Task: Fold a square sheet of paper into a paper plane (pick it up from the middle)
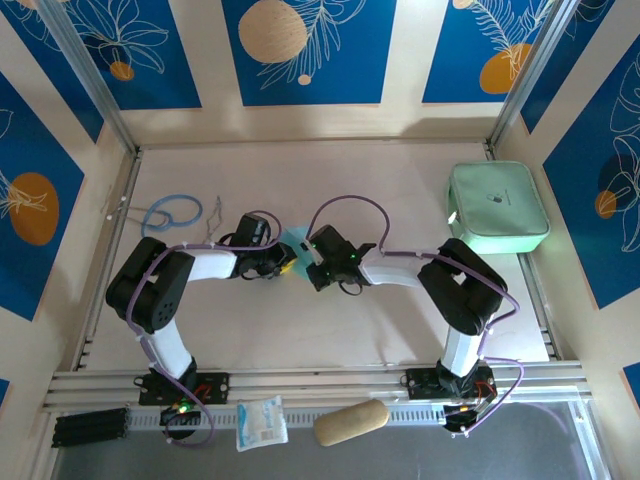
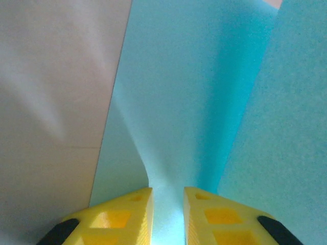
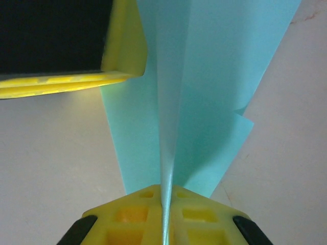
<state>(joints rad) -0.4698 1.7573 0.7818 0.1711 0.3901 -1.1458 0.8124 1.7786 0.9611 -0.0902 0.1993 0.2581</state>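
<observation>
Yellow right claw (image 3: 166, 196) is closest to its wrist camera, with both fingers pressed together on the centre crease of the paper plane (image 3: 204, 76). That claw is closed and gripping the fold. A finger (image 3: 125, 51) of the left claw rests against the paper's far side in the same view.

In its own wrist view the left claw (image 2: 168, 191) has its jaws a little apart. A raised paper ridge runs into the gap and is not visibly clamped.

From above, the paper (image 1: 297, 240) sits mid-desk between the two claw tips, left (image 1: 285, 260) and right (image 1: 308, 258), which nearly meet.

Step, my read: late folding, creasing the spine of the dart. The shape is already a narrow taper with stacked flaps, one corner jutting at the right edge. It's likely well past halfway. The next move probably needs the right claw to open and let go of the crease, then close again. Paper this thin can slip or tear.

- **Paper:** thin, matte light blue, with sharp creases and slightly translucent layers.
- **Desk (image 1: 400, 180):** pale, smooth, faint scuffs.
- **Mint-green case (image 1: 497, 208):** rounded and soft-looking, well apart at the right.
- **Near rail:** a white snack packet (image 1: 261, 422) and a tan oblong pad (image 1: 350, 423).
</observation>
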